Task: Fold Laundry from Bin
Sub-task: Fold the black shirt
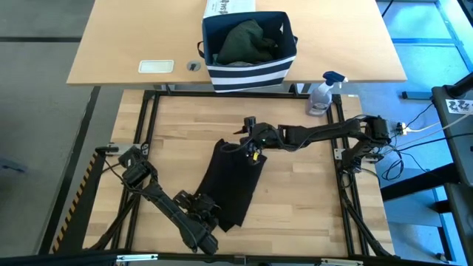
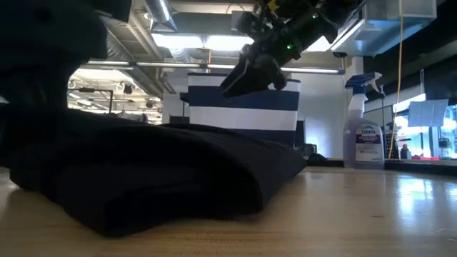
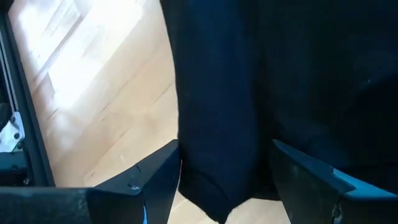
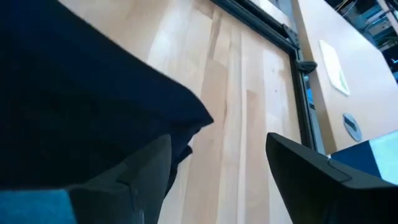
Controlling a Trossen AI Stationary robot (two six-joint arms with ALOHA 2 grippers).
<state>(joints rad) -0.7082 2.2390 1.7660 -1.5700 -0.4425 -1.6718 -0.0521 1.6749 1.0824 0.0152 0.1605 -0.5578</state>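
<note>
Your left gripper (image 1: 209, 220) is hovering at the near end of the black garment (image 1: 235, 185), fingers (image 3: 140, 186) standing wide and holding nothing; in its wrist view a folded corner of the cloth is hanging in the gap between them, not pinched. The garment is lying as a long folded strip, slanting across the pale butcher-block worktop (image 1: 303, 196), soft and matte, with rounded fold edges.

From the low view you're getting what the overhead can't give you: the cloth (image 2: 157, 178) is sitting in thick, stacked layers with a blunt rolled edge, and your right gripper (image 2: 250, 75) is hanging in the air above it, clear of the fabric. The overhead is placing that right gripper (image 1: 251, 144) over the strip's far end. Its wrist view is showing the fingers (image 4: 305, 171) spread wide and empty, a pointed corner of the cloth lying just beside one finger, bare wood planks between them.

Farther back, a clear spray bottle (image 1: 323, 94) with a blue trigger is standing at the worktop's far edge. Beyond it, on the tan desk, the bin (image 1: 250, 70) is sitting upright, boxy navy fabric with white stripes, and a crumpled dark green piece of laundry (image 1: 247, 41) is filling it.
</note>
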